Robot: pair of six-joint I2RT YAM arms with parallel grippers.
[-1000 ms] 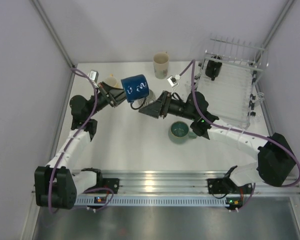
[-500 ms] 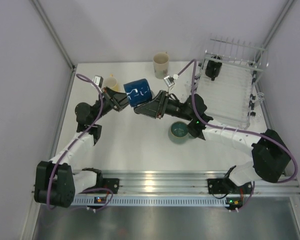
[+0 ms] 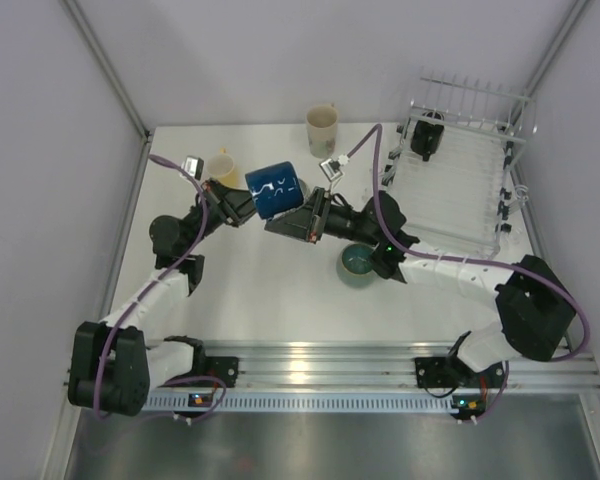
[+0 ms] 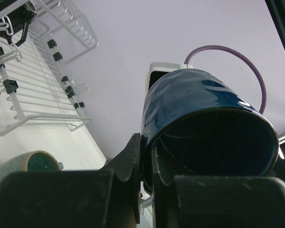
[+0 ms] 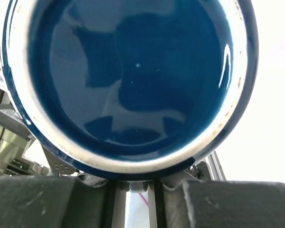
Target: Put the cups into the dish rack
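Overhead view of a white table [image 3: 260, 300] with my two arms meeting near its centre. My left end effector [image 3: 246, 204] pinches the wall of the dark blue mug [image 3: 276, 188] at its rim, one finger inside and one outside, and holds it in the air on its side. Over the last second this mug has drifted slightly toward 6 o'clock and rolled a little. My right end effector [image 3: 288, 221] has slid in from 3 o'clock until it sits right under the mug's base. In the right wrist view that base fills the frame. The fingers below it stand close with only a thin slit between them, and I cannot tell if they grip anything.

I judge this a hand-over to the arm nearer the dish rack [image 3: 460, 190], which stands at 2 o'clock with a black mug [image 3: 427, 135] already in its far corner. The blue mug is still well apart from the rack. A teal-green mug [image 3: 359, 264] waits just beside my right forearm, a cream mug [image 3: 322, 130] at 12 o'clock, and a yellow mug [image 3: 221, 165] at 10 o'clock
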